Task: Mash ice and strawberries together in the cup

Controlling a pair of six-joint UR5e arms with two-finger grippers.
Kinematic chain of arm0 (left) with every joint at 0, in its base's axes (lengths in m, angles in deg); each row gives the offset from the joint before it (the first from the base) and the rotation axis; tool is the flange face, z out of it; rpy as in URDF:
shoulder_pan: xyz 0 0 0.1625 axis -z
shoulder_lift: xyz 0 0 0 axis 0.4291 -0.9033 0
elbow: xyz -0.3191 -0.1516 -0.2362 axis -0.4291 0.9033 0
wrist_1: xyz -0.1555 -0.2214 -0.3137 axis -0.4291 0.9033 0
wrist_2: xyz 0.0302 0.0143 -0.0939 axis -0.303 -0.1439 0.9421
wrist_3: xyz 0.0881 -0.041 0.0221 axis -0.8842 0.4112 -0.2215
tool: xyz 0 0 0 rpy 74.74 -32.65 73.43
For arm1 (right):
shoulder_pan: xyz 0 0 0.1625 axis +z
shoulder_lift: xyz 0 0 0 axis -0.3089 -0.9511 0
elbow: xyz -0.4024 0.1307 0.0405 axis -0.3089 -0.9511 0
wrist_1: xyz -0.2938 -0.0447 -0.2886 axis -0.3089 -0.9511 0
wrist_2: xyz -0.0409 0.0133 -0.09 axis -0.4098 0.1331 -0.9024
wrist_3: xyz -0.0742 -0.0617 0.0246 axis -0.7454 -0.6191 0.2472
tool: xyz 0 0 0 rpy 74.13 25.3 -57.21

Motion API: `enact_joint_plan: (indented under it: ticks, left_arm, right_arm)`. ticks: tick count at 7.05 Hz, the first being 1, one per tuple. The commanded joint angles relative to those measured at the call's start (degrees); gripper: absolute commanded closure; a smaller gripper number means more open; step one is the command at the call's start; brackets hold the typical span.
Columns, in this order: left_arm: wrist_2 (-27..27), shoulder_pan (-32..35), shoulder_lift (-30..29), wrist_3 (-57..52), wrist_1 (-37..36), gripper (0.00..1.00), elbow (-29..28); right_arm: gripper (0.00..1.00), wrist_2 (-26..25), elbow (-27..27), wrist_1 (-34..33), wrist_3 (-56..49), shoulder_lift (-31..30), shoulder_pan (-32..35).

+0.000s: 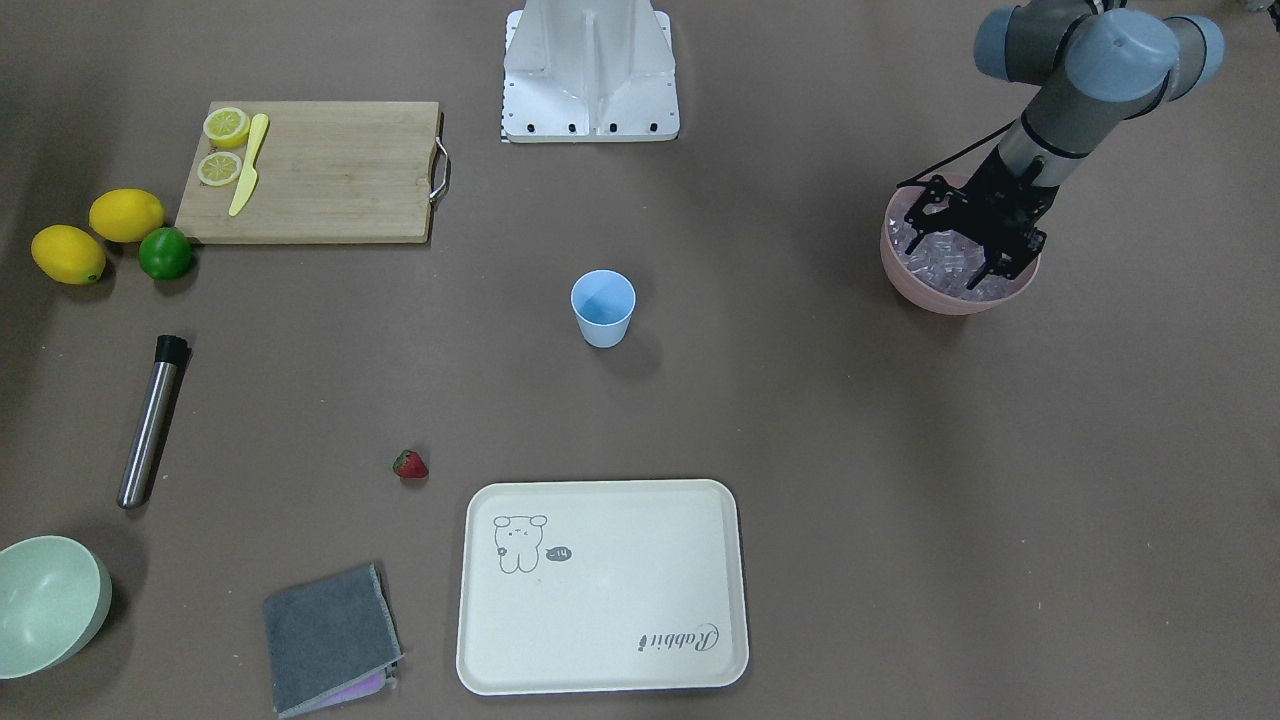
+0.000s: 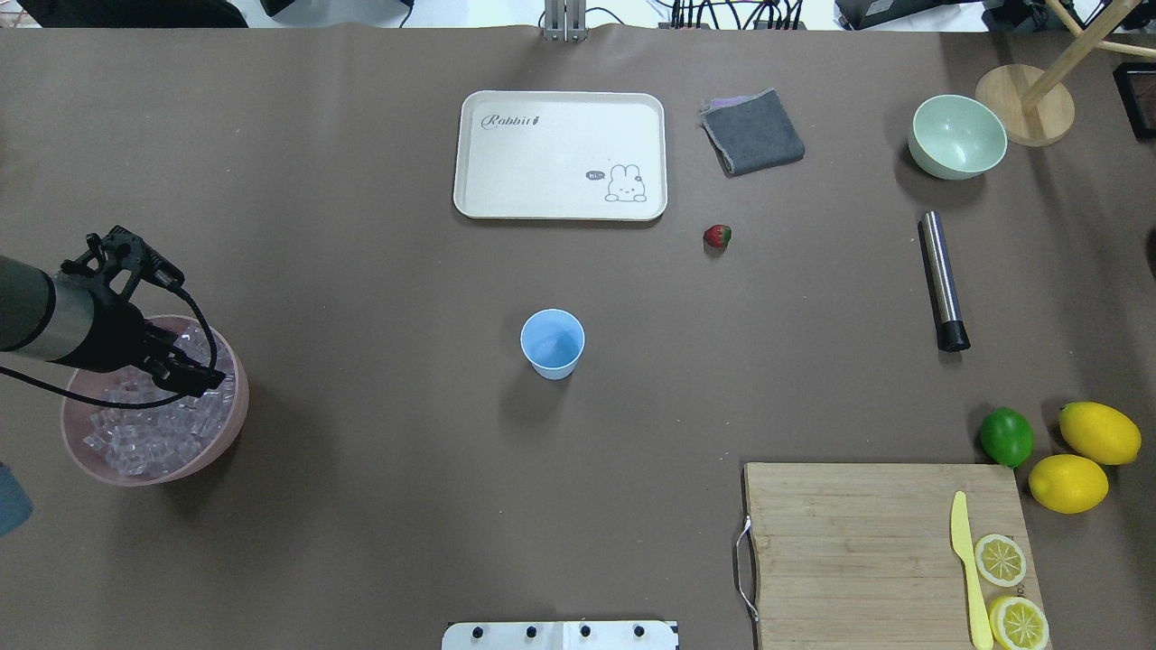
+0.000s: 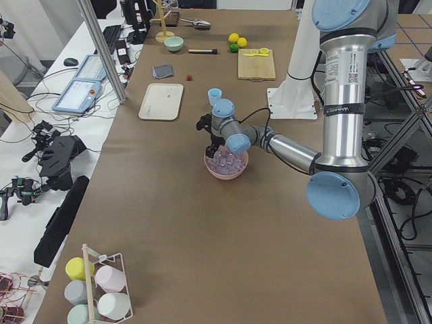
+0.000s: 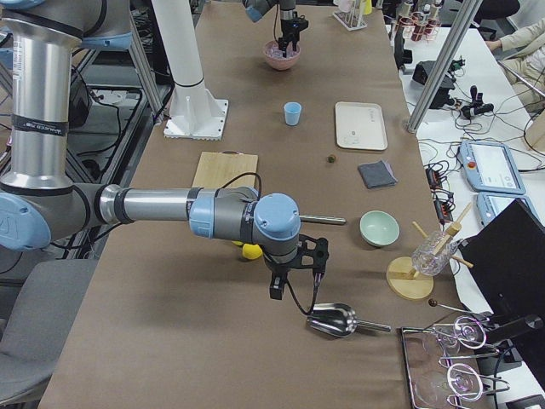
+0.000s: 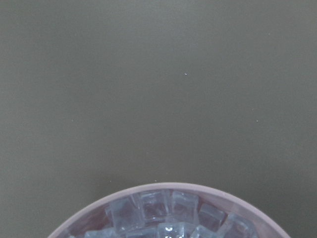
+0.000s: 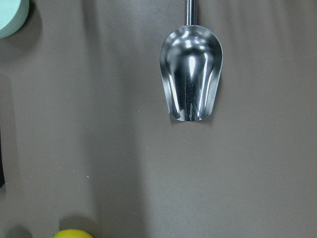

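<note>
The light-blue cup stands empty mid-table, also in the overhead view. The strawberry lies on the table near the tray's corner. Ice cubes fill a pink bowl at the table's left end. My left gripper hangs over the ice with its jaws spread open, the tips at the cubes. The left wrist view shows the bowl rim and ice, no fingers. My right gripper hovers beside a steel scoop; it is open.
A steel muddler, a cream tray, a grey cloth and a pale green bowl lie on the operators' side. A cutting board holds lemon halves and a yellow knife, with two lemons and a lime beside it.
</note>
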Motion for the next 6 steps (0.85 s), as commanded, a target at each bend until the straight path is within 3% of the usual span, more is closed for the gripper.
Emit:
enact_joint_plan:
  ticks: [1, 6]
  left_arm:
    - [-0.02, -0.17, -0.76, 0.01, 0.0, 0.1, -0.94]
    - [-1.51, -0.25, -1.2, -0.08, 0.0, 0.1, -1.03]
  right_arm:
    - [0.0, 0.0, -0.22, 0.0, 0.0, -0.13, 0.0]
    - [0.0, 0.0, 0.13, 0.0, 0.0, -1.45, 0.53]
